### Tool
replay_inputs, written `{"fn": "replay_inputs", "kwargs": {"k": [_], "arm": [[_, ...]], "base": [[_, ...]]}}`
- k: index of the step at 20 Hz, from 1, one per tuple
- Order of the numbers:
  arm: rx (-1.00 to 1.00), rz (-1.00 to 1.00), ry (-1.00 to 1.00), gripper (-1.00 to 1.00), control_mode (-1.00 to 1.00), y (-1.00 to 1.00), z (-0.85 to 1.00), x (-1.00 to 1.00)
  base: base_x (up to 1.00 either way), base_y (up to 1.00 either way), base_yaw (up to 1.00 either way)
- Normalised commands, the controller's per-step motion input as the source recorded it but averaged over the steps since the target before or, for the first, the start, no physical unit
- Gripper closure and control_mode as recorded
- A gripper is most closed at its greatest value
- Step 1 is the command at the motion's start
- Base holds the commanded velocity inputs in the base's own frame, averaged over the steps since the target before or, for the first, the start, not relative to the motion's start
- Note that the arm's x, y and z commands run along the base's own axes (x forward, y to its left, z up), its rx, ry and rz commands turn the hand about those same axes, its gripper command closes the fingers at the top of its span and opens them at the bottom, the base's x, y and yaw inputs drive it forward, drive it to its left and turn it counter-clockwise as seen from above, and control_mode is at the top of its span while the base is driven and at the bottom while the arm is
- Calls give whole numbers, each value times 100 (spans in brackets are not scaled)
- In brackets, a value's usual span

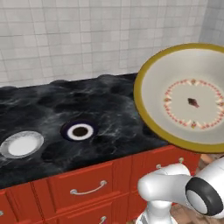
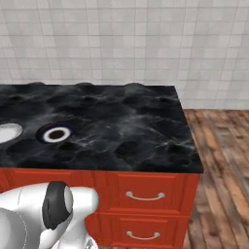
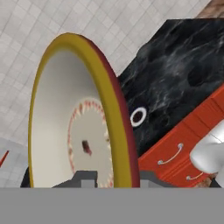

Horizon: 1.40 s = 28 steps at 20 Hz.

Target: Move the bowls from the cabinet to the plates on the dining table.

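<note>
Left base view: the cream bowl (image 1: 188,98) with the ochre-yellow rim is seen raised and tilted at the right end of the dining table (image 1: 109,109), its reddish dotted ring facing the camera. Two plates are set near the front edge of the black marble top — the blue-rimmed plate (image 1: 79,131) toward the middle and the white plate (image 1: 21,145) at the left end, apart from each other.

Right base view: the blue-rimmed plate (image 2: 55,133) and the white plate (image 2: 7,132) are placed toward the left end of the top; the right end is bordered by wooden floor (image 2: 223,165).

Hand view: the bowl (image 3: 78,118) is held on edge — its rim is clamped between the gripper (image 3: 114,178) fingers, which are closed on it. The blue-rimmed plate (image 3: 138,116) is seen on the marble top beyond the rim.
</note>
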Motion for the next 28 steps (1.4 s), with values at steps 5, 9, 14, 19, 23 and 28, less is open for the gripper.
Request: {"fn": "replay_inputs", "kwargs": {"k": [5,9,14,19,23,28], "arm": [[0,0,0,100,100,0,0,0],[0,0,0,100,100,0,0,0],[0,0,0,100,100,0,0,0],[0,0,0,100,100,0,0,0],[0,0,0,100,100,0,0,0],[0,0,0,100,100,0,0,0]], "base": [[-1,100,0],[31,100,0],[87,76,-1],[100,6,4],[98,-1,2],[75,14,0]]}}
